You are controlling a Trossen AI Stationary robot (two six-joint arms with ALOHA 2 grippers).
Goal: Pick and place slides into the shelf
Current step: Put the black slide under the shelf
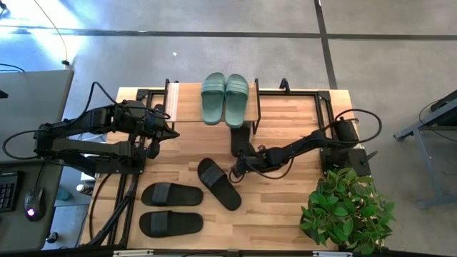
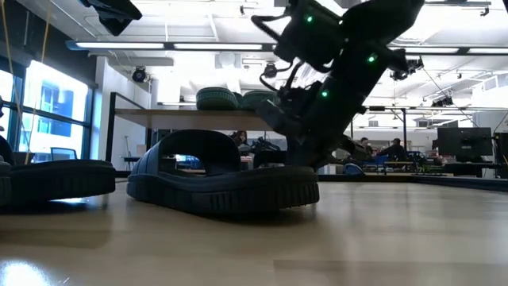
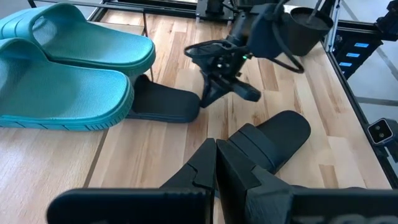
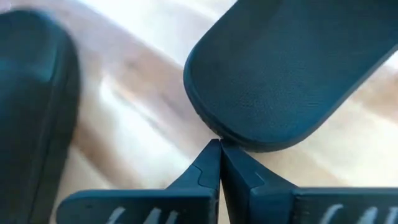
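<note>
We saw the green pair (image 1: 225,98) on the shelf (image 1: 182,107) top, 1 black slide (image 1: 240,137) under it. 3 black slides left on table, incl. the angled slide (image 1: 218,183). Right gripper (image 1: 233,175) shut, empty, tips at the under-shelf slide's edge; left gripper (image 1: 171,133) shut, empty, nr shelf.

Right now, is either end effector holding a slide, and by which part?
Neither. The right end effector, shut, points at the rim of a black slide without gripping it; the left end effector is shut on nothing.

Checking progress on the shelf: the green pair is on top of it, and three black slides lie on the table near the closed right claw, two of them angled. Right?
Not quite. The high view shows only one angled black slide; the other two lie parallel. The green pair does sit on the shelf, and the right claw is closed.
</note>
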